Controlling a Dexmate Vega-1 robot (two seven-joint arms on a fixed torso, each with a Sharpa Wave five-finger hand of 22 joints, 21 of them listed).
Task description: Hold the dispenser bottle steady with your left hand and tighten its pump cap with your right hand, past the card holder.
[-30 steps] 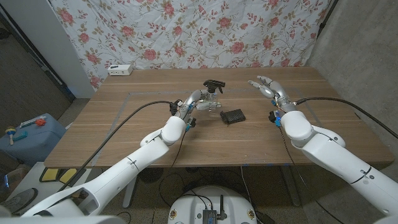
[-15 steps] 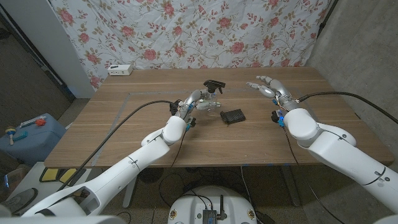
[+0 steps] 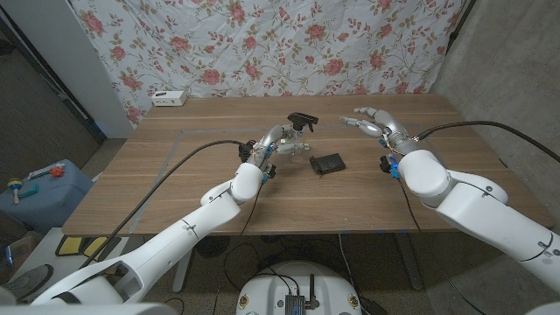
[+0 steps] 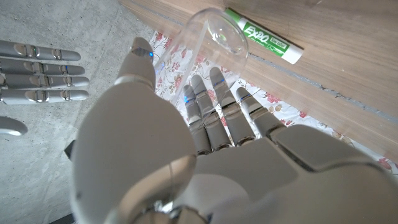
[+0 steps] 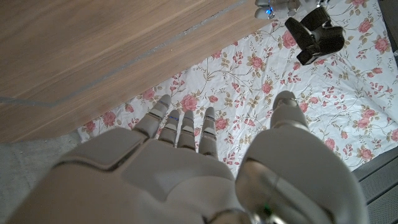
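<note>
My left hand (image 3: 269,143) grips a clear dispenser bottle (image 3: 295,149) near the table's middle. Its black pump cap (image 3: 304,119) sticks out above the fingers, towards the right side. In the left wrist view my fingers (image 4: 217,112) wrap the clear bottle (image 4: 208,37). A black card holder (image 3: 328,163) lies flat just right of the bottle. My right hand (image 3: 378,125) hovers beyond the card holder with fingers spread, holding nothing, a short gap from the cap. The right wrist view shows this hand (image 5: 186,155) reaching towards the pump cap (image 5: 314,37).
A green marker (image 4: 264,37) lies on the table by the bottle. A white power strip (image 3: 169,98) sits at the far left edge. Floral cloth (image 3: 262,44) hangs behind the wooden table (image 3: 175,166), and thin tape lines mark its top.
My right hand has drifted a little left towards the pump cap, fingers still spread. The left hand and bottle have stayed in place.
</note>
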